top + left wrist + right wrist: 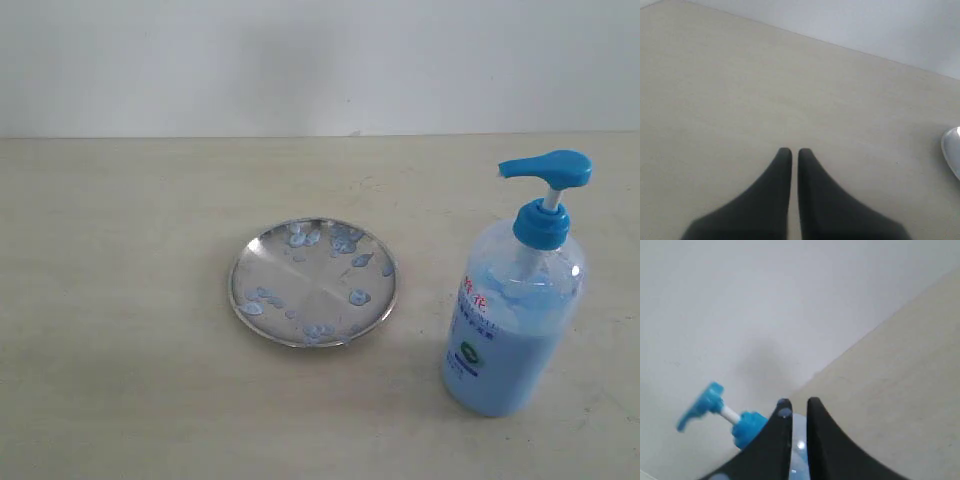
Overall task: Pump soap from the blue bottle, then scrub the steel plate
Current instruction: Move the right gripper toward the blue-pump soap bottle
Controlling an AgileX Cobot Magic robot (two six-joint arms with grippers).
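The steel plate (318, 280) lies flat mid-table, dotted with pale blue soap blobs (359, 297). To its right stands the blue bottle (510, 340), upright, its pump head (547, 166) raised and its spout pointing left. Neither gripper shows in the exterior view. In the left wrist view my left gripper (791, 152) is shut and empty over bare table, with the plate's rim (952, 150) at the frame edge. In the right wrist view my right gripper (799, 402) is shut. The blue bottle (750, 427) stands just beyond it, apart from the fingers. One fingertip (784, 412) carries a pale blue smear.
The beige table (120, 380) runs back to a white wall (320, 60). Nothing else stands on the table.
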